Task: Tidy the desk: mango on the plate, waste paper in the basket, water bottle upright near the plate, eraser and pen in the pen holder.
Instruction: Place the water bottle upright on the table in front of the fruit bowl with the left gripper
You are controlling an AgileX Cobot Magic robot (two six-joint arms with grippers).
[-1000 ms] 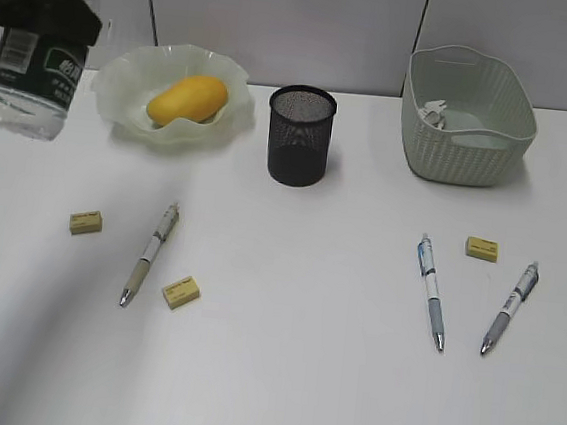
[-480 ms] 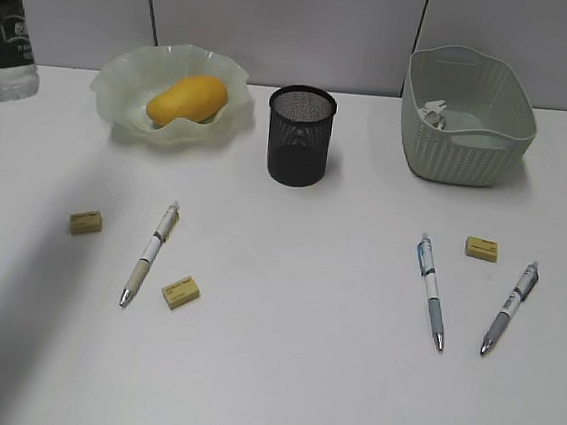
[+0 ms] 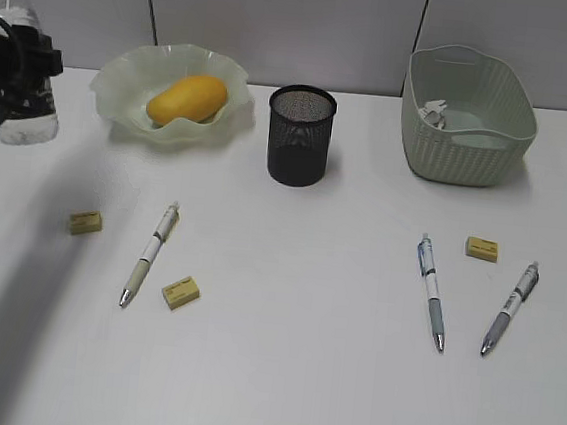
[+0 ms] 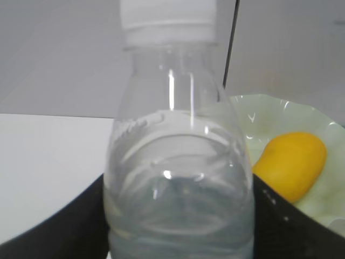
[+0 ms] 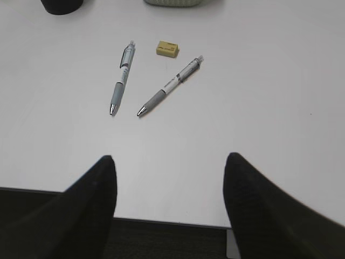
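- Mango (image 3: 186, 100) already lies on the plate (image 3: 125, 87), and waste paper (image 3: 435, 112) sits in the basket (image 3: 465, 150).
- Left gripper (image 4: 178, 226) grips the water bottle (image 3: 17, 56) upright, just left of the plate; whether it touches the desk (image 3: 288, 374) is unclear.
- Right gripper (image 5: 170, 181) hangs spread and empty.
- Three pens and three erasers are left for the pen holder (image 3: 300, 136).

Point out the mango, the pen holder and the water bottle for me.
mango (image 3: 187, 99), exterior view, middle of the fruit.
pen holder (image 3: 298, 149), exterior view, front of the mesh wall.
water bottle (image 4: 178, 183), left wrist view, clear body below the cap.
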